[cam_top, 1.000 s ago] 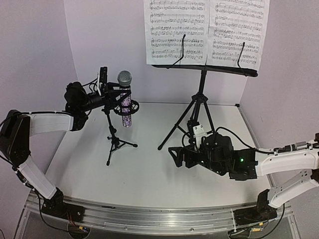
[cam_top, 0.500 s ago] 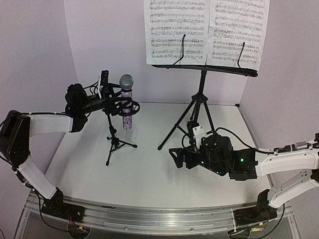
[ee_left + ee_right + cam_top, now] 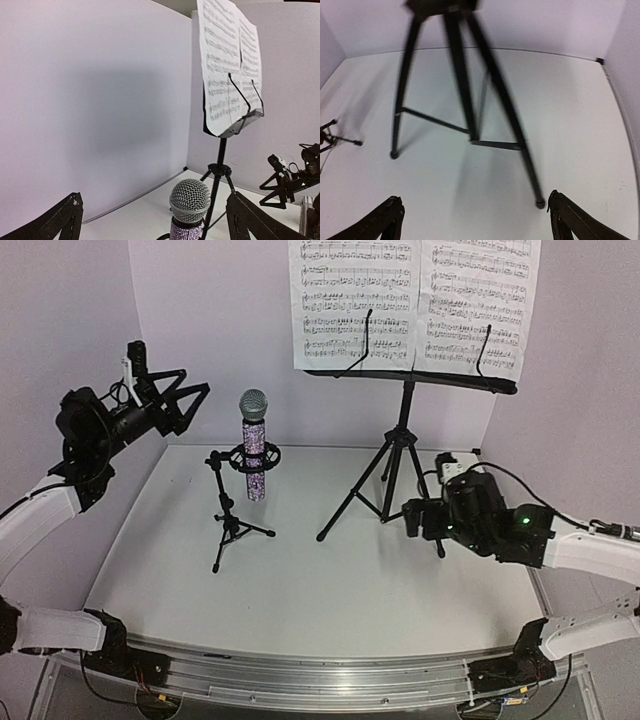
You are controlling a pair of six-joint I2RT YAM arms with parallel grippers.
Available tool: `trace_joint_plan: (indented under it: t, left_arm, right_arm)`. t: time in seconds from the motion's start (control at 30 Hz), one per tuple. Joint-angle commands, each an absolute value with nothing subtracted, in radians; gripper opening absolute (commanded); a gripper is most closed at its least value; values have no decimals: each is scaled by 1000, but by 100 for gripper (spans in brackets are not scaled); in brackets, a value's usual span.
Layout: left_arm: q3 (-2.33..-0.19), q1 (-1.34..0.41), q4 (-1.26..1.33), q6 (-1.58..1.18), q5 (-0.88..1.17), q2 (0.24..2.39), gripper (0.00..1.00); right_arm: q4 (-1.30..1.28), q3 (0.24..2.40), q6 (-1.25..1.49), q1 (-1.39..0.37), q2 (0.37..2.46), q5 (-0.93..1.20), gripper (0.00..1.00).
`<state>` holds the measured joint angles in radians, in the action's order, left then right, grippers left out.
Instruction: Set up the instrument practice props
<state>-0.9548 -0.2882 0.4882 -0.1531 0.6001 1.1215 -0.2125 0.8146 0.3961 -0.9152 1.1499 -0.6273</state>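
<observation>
Where the glittery purple microphone [image 3: 253, 445] stands upright in the ring holder of the small mic stand [image 3: 232, 522], left of centre on the table [image 3: 300, 585], treat the pair as one top-heavy assembly. The barrel is probably rigid and its glitter finish should give the pads some purchase. The silver mesh head is likely to dent, so any hold belongs on the barrel between head and ring. The thin tripod legs look light and would tip under a sideways push.

To the right and further back stands the tall music stand [image 3: 398, 455], its tray carrying two sheet-music pages [image 3: 415, 300] side by side under two wire retainers. The pages are thin, limp and loose. Judged from this, the stand should be taken only by its centre shaft, never by the tray.

The left gripper [image 3: 192, 388] hangs high and left of the microphone, well apart from it, jaws spread wide and empty. The right gripper [image 3: 474, 200] sits low, just beside the music stand's near right leg, jaws likewise wide and empty. Its wrist view shows the tripod legs directly ahead, blurred.

Walls [image 3: 200, 300] close the left, back and right sides, and the music stand is near the back right corner. Open room lies on the near half of the table, between the two tripods and the front rail [image 3: 300, 675]
</observation>
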Motion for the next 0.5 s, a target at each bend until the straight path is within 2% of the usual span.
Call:
trace_joint_plan:
  t: [0.0,0.17,0.33,0.47]
  left_arm:
    - [-914,-256,242,-140,327,1012,100]
    - [-811,-225,143,-178,180,937,100]
    - [-653,-97,131,-207,250,911,100]
    - [-476,-25,196,-138,273,881,100]
  right_arm:
    - [-375,765,420,-723,1004,-589,98]
    - [-460,767,333,-334,971,-345,98]
    - [-430,714,289,141,997,42,98]
    - [-326,636,226,324,1010,282,98]
